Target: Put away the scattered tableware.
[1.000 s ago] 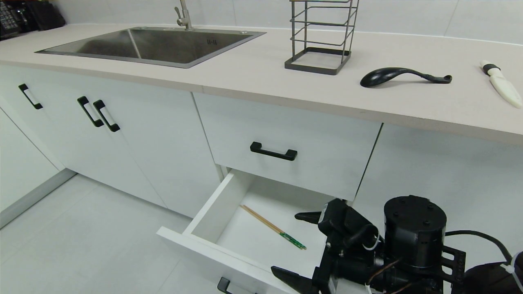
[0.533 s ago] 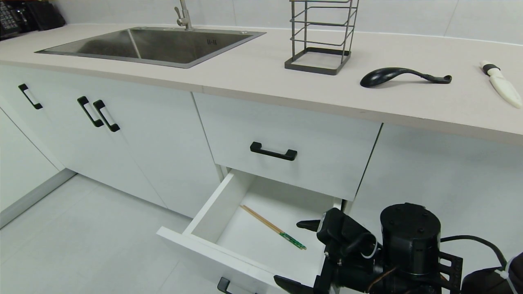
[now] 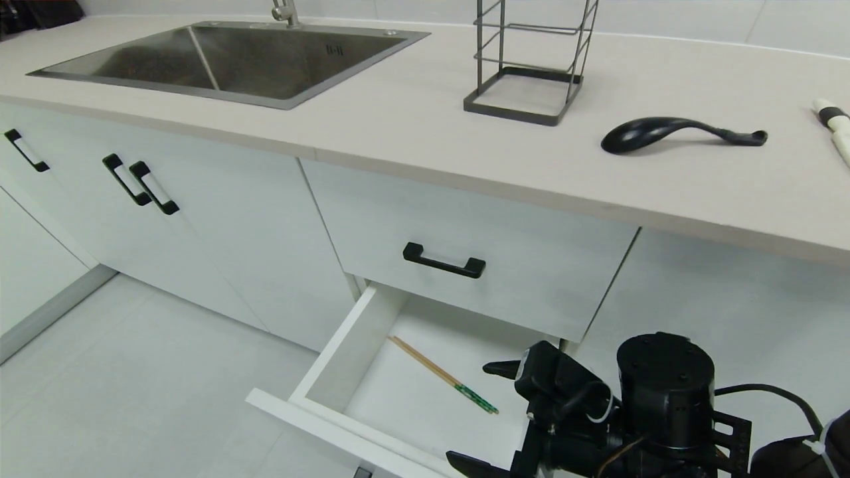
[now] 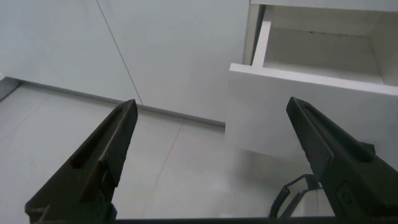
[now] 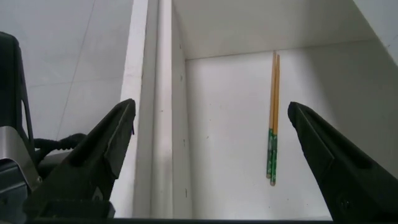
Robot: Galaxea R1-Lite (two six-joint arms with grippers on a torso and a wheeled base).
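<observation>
A pair of wooden chopsticks point(image 3: 441, 383) with green tips lies on the floor of the open white lower drawer point(image 3: 345, 348). The chopsticks point(image 5: 272, 124) also show in the right wrist view. My right gripper point(image 3: 488, 415) hangs open and holds nothing, over the drawer's right front part, to the right of the chopsticks. A black spoon point(image 3: 677, 131) lies on the beige countertop point(image 3: 412, 126), and a white knife point(image 3: 838, 129) with a black band lies at the counter's far right edge. My left gripper point(image 4: 211, 107) is open over the floor, outside the drawer point(image 4: 298, 112).
A dark wire rack point(image 3: 531, 66) stands on the counter left of the spoon. A steel sink point(image 3: 226, 56) is set in at the left. The upper drawer with its black handle point(image 3: 443, 261) is shut above the open one. White cabinet doors point(image 3: 199, 219) run to the left.
The right gripper dropped a little over the drawer's right front. The head camera then moved, shifting the whole picture. The chopsticks, spoon and knife stayed put.
</observation>
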